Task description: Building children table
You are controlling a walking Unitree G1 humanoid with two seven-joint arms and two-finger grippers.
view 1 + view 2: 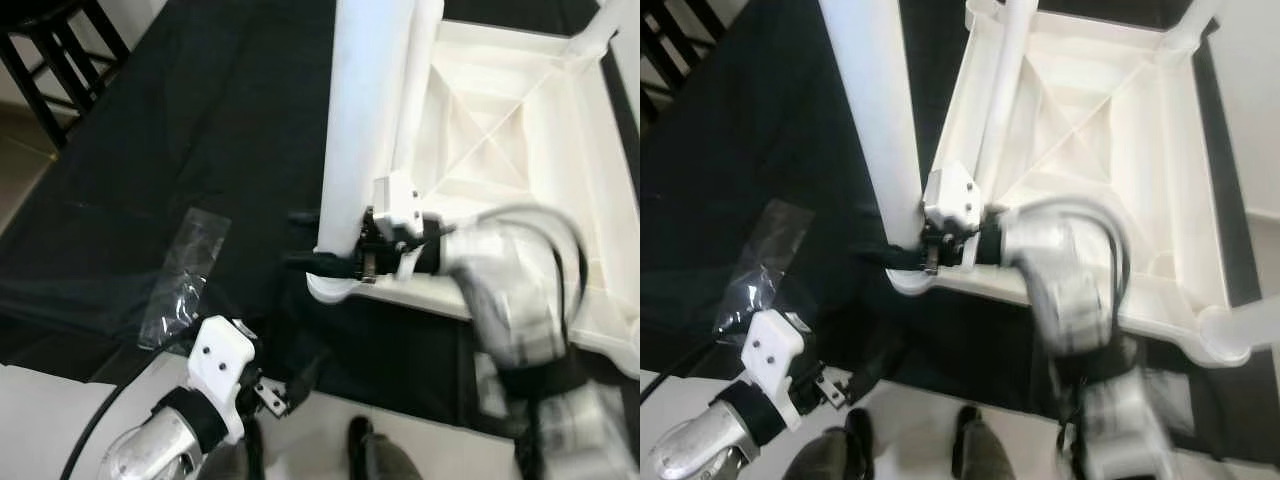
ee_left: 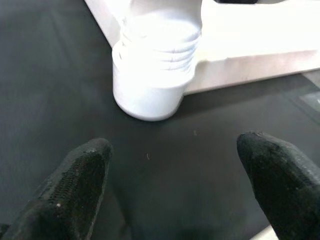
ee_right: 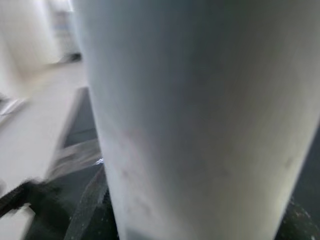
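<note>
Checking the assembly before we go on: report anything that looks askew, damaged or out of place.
Nothing looks damaged. The white tabletop lies upside down on the black cloth, legs up, as assembly needs. The right gripper is at the near leg. Only stray item: an empty-looking clear plastic bag on the cloth.

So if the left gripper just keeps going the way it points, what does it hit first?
Probably the round corner socket of the white tabletop, where the leg screws in; only black cloth lies between.
</note>
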